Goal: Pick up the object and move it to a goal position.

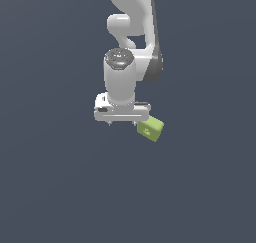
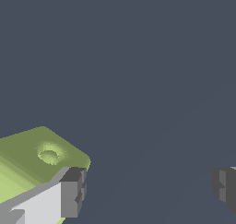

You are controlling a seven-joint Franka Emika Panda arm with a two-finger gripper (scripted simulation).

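Gripper point(image 2: 150, 191): spread wide apart, nothing clamped between the fingers.
Finger point(image 2: 69, 193): overlaps the cube's near edge in the wrist view; contact unclear.
Cube point(image 1: 150, 129): yellow-green, tilted, just beside the gripper point(image 1: 122, 123) toward the exterior view's right, outside the gap.
Both views: cube point(image 2: 41, 156) has a small round dimple on its darker side face.
Floor point(image 1: 55, 187): plain dark grey.
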